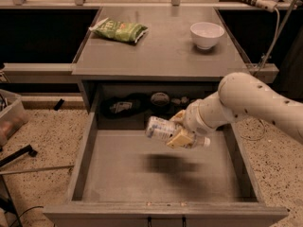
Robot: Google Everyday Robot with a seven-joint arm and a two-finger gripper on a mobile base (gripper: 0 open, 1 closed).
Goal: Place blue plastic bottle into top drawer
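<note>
Below the grey countertop (161, 56), the wide grey top drawer (85, 160) lies open, and the two-finger gripper (182, 134), pinching the small clear blue-labelled plastic bottle (162, 127) sideways above its floor, should lower it gently before releasing.

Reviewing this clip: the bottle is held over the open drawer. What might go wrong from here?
1. The end effector holds the small clear plastic bottle with the pale-blue label sideways above the wide grey top drawer, shadow on its floor; released there, it may bounce or roll.
2. The label end sticks out well past the grip, so the bottle may tilt or slip.
3. The white arm passes near the drawer's right wall and may clip it.
</note>
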